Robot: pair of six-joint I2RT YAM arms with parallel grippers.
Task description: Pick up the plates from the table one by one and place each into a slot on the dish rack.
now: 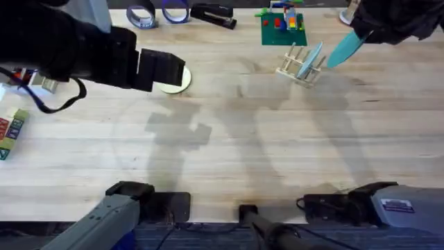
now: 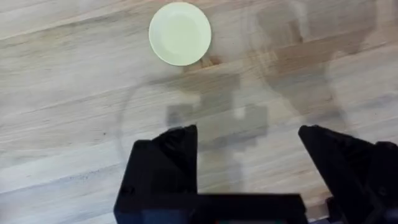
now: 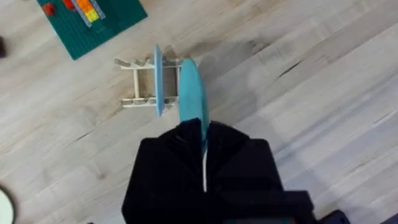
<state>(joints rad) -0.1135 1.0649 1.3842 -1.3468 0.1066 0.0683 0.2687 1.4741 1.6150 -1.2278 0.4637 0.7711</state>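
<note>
The pale yellow plate (image 1: 179, 81) (image 2: 180, 33) lies flat on the table (image 1: 229, 146). My left gripper (image 1: 161, 71) (image 2: 249, 149) hangs above it, open, its fingers (image 2: 165, 165) empty and short of the plate. My right gripper (image 1: 364, 35) (image 3: 202, 134) is shut on the turquoise plate (image 1: 345, 47) (image 3: 189, 93), held on edge in the air just right of the dish rack (image 1: 297, 68) (image 3: 140, 84). A light blue plate (image 1: 311, 57) (image 3: 158, 79) stands upright in one slot of the rack.
A green brick baseplate (image 1: 281, 29) (image 3: 93, 22) sits just behind the rack. Two tape rolls (image 1: 142, 15) and a black stapler (image 1: 214, 14) line the far edge. Toy blocks (image 1: 10, 132) lie at the left edge. Bare wood spreads across the middle and front.
</note>
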